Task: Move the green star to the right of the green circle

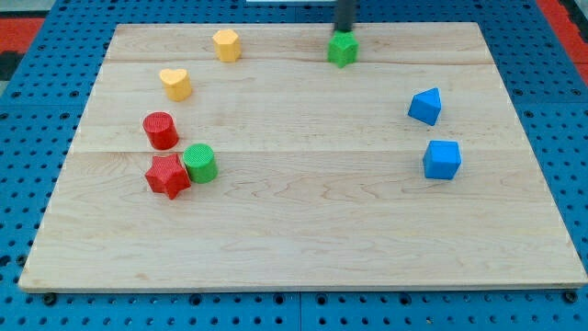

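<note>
Starting at the view's bottom, the wooden bench [303, 248] is showing bare planks across its near half. Moving up on the view's left, the red star [167, 176] is sitting touching the green circle [199, 163], which is lying just to its right. Just above them the red cylinder [161, 130] is standing close by. Over on the view's right, the blue cube [442, 159] is resting well apart from that cluster, with the blue wedge-like block [425, 106] just above it. Climbing further up the left side, the yellow heart [175, 84] is sitting alone, and beyond it the yellow hexagon-like block [226, 44] is lying near the top edge. Now the far side: the green star [343, 49] is sitting near the view's top, right of centre, well apart from the green circle. My tip [344, 32] is coming down from the top edge and touching the green star's far side. No jaws on this rod, so there is no grip state to tell
</note>
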`<state>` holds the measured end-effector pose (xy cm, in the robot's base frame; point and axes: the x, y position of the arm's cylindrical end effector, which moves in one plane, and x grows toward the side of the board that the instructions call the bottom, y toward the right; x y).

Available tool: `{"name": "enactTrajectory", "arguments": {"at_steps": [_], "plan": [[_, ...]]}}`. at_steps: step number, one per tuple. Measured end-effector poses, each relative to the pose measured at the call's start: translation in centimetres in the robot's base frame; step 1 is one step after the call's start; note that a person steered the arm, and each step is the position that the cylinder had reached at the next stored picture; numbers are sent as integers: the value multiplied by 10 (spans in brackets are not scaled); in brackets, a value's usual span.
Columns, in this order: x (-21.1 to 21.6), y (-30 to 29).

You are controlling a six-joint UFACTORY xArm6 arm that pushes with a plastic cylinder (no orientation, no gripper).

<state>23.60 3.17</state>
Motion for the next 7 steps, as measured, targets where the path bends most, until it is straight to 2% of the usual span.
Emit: {"name": "enactTrajectory", "arguments": {"at_steps": [1, 3, 4, 5, 6, 7], "plan": [[48, -25], [-24, -33], [-29, 0], [-7, 27], [43, 25], [80, -17]]}}
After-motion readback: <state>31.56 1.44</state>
